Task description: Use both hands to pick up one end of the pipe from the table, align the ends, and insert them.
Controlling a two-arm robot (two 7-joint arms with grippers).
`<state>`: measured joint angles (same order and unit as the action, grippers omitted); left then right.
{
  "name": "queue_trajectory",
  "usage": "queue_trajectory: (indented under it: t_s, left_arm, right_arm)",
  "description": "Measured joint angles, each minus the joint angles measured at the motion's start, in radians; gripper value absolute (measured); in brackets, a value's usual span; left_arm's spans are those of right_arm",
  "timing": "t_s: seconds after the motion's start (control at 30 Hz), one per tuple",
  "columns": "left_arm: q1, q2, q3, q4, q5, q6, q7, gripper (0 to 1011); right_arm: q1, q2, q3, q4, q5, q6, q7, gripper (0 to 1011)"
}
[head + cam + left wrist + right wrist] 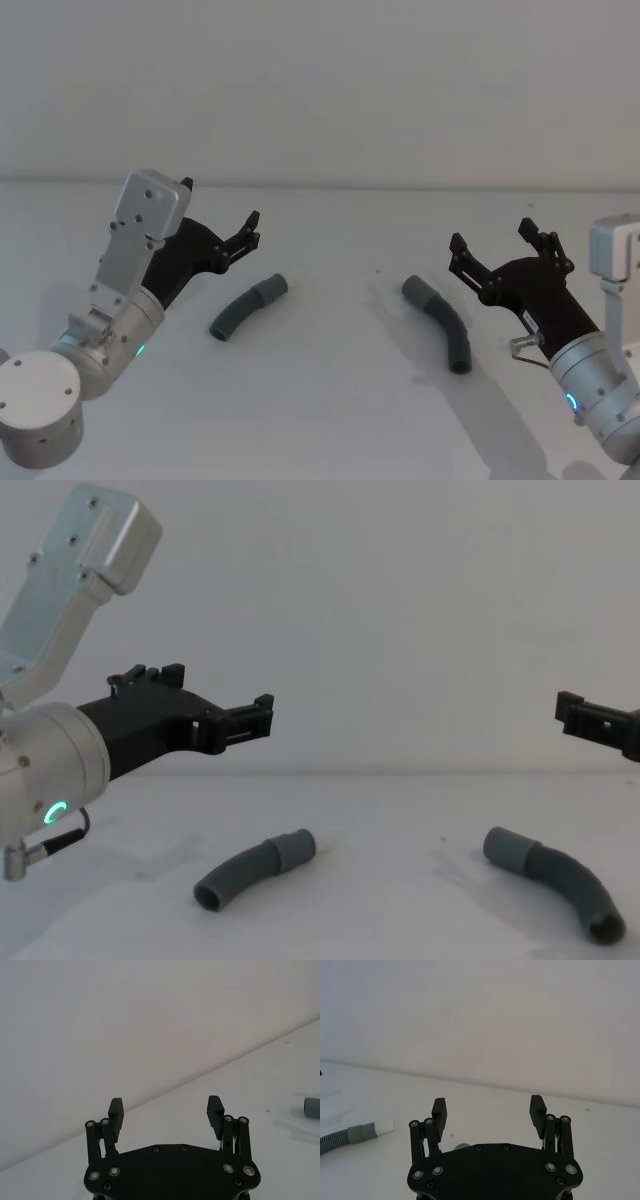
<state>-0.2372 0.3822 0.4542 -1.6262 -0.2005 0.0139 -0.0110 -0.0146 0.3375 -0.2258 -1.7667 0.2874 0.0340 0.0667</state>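
Left black angular gripper [220, 203] and right black gripper [492, 233] hung empty, fingers spread wide, above the bare white table [330, 410]. We judged that no grasp had begun. Each needed to descend onto its curved ribbed grey pipe piece, the left piece [248, 306] and the right piece [440, 320], which lay apart between them.

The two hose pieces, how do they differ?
The left hose piece lies near the open left gripper, its ribbed end toward the robot's left; the right hose piece lies near the open right gripper, ribbed end toward the robot. The right one looks slightly longer. Both are dark grey, with cuffs facing the middle.
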Motion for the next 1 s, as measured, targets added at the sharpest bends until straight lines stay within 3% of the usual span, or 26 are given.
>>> queue_trajectory:
  t_s: [1.0]
  left_arm:
    - [0.000,0.000,0.000,0.000,0.000,0.000,0.000,1001]
  right_arm:
    - [0.000,0.000,0.000,0.000,0.000,0.000,0.000,1003]
